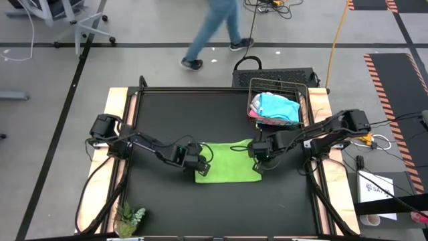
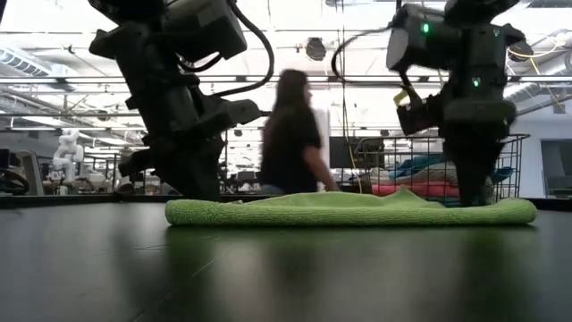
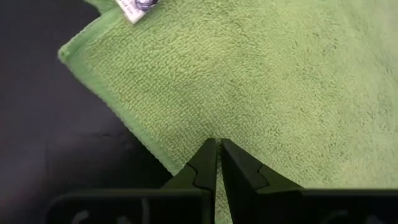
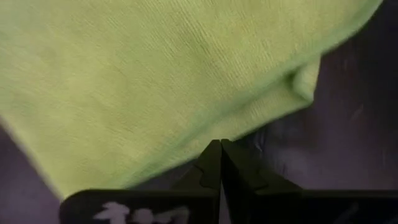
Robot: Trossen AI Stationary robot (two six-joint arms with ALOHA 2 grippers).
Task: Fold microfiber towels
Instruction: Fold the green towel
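Note:
A lime green microfiber towel [image 1: 227, 164] lies flat on the black table as a wide rectangle, low and level in the low view [image 2: 349, 210]. My left gripper [image 1: 199, 166] is down at its left edge, fingers shut [image 3: 217, 144]. The towel's corner with a white tag [image 3: 137, 7] lies on the table close by. My right gripper [image 1: 257, 157] points down at the towel's right end [image 2: 471, 195], fingers shut [image 4: 219, 144]. A light blue towel [image 1: 277, 106] and a pink one [image 1: 267, 120] lie in the wire basket [image 1: 304, 90]. My left gripper has its shut fingertips on the towel's left edge [image 3: 198, 144], partway along from the tagged corner. They come from above, slanting down. The towel lies flat on the table around them. My right gripper's shut fingertips stand at the towel's thick right edge [image 4: 249, 127], pointing down; I cannot tell whether cloth is between them.
The wire basket stands at the table's far right corner. A small green plant [image 1: 130, 217] sits at the near left corner. A person [image 1: 214, 33] walks on the floor beyond the far edge. Bare black table lies near and far of the towel.

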